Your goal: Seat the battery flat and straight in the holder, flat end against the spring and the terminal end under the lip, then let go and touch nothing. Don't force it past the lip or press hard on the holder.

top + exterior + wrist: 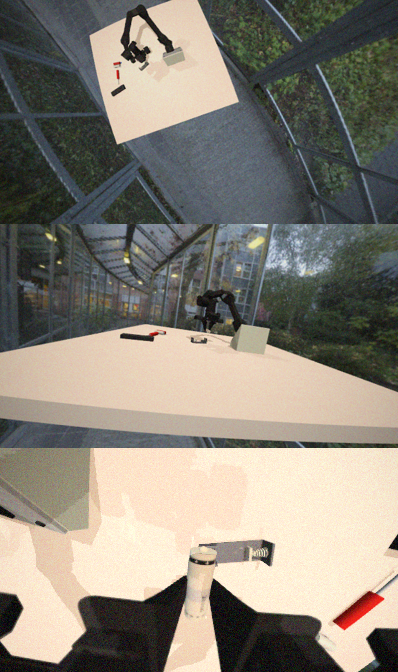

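My gripper [198, 580] [138, 57] [208, 328] is shut on the battery [200, 579], a white cylinder with a dark ring near its far end. It holds the battery above the table. The holder [231, 553] [143, 66] [199, 342] is a small grey tray lying flat on the table, with its spring [260, 553] at the right end in the wrist view. The battery's far end shows just at the holder's left end, and the battery points across the holder's length, not along it. The holder is empty.
A grey box [173, 56] [250, 339] [45, 483] carries the arm's base, close beside the holder. A red screwdriver [117, 75] [358, 610] [157, 333], a red-and-white item [117, 63] and a black bar [118, 90] [137, 336] lie further off on the beige table [174, 93].
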Robot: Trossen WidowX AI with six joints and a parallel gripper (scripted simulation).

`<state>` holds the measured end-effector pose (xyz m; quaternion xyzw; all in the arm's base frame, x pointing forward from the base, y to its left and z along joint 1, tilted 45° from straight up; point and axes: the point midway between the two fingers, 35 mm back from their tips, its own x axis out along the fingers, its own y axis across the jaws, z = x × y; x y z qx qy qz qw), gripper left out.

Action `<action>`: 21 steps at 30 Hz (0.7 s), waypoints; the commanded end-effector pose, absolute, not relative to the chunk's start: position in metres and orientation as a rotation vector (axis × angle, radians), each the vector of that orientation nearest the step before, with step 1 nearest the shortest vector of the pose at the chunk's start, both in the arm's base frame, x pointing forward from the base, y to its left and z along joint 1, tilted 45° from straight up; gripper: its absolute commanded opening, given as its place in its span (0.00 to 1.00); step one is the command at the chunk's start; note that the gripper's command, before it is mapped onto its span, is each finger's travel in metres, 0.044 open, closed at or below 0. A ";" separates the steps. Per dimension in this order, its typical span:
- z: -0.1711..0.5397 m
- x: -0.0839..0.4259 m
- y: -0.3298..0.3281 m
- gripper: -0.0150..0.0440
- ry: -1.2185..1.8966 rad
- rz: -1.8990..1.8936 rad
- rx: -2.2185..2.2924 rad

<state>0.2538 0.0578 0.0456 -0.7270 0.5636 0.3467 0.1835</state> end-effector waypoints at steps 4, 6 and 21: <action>0.044 0.263 0.064 0.38 1.493 1.353 -2.280; 0.044 0.265 0.066 0.38 1.457 1.458 -2.338; 0.039 0.282 0.077 0.38 1.009 2.301 -2.676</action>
